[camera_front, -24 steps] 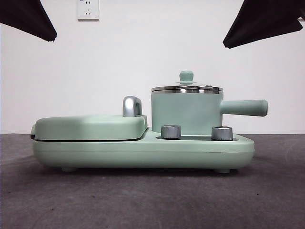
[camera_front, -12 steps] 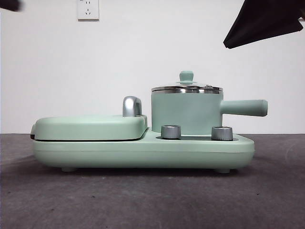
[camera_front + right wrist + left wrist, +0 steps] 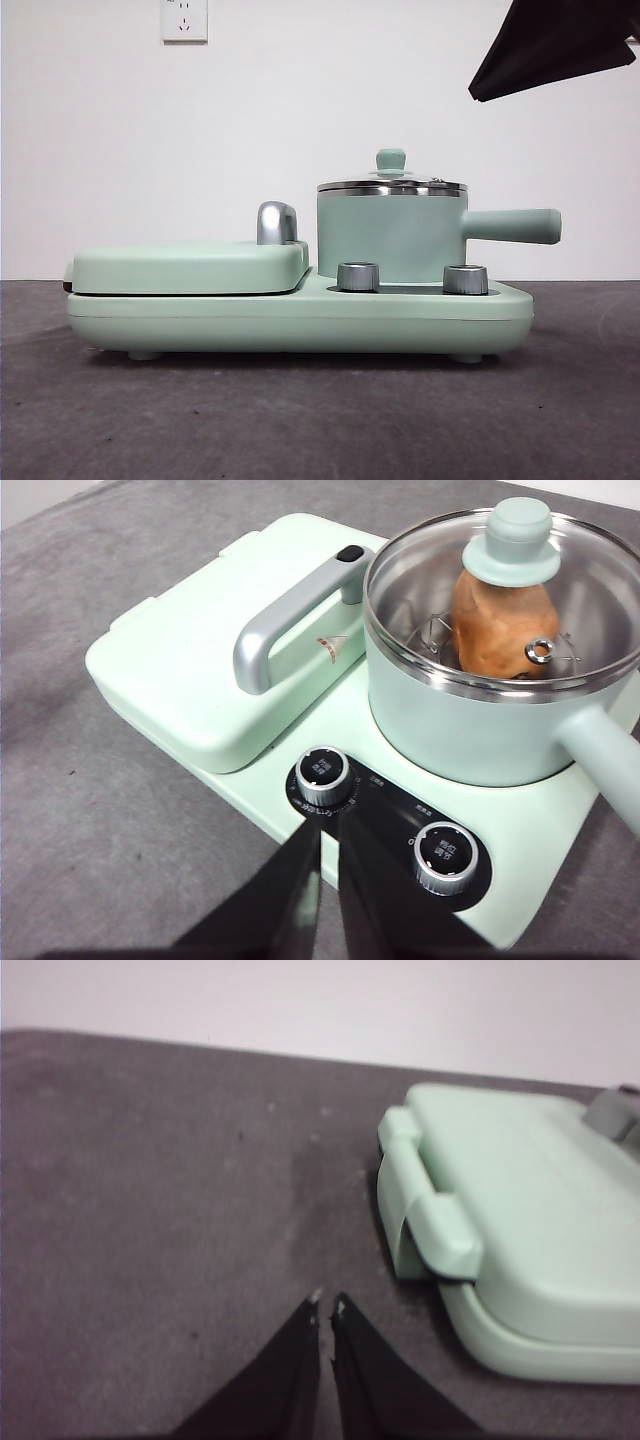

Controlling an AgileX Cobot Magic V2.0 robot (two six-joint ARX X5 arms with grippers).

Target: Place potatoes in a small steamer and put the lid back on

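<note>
You see the orange-brown lumpy potato (image 3: 500,625) inside the small mint-green steamer pot (image 3: 392,238) under its clear glass lid (image 3: 520,570). Both grippers, left (image 3: 324,1307) and right (image 3: 328,825), are pinched nearly closed, empty. Dial lettering is unreadable.

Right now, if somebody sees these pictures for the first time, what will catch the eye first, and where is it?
First comes the small steamer, standing on the mint-green cooker base behind two steel dials, its long handle pointing sideways. Its glass lid is on, and through it the orange-brown potato shows, resting on a wire rack inside. Beside the pot lies the flat griddle cover with a silver handle.
</note>
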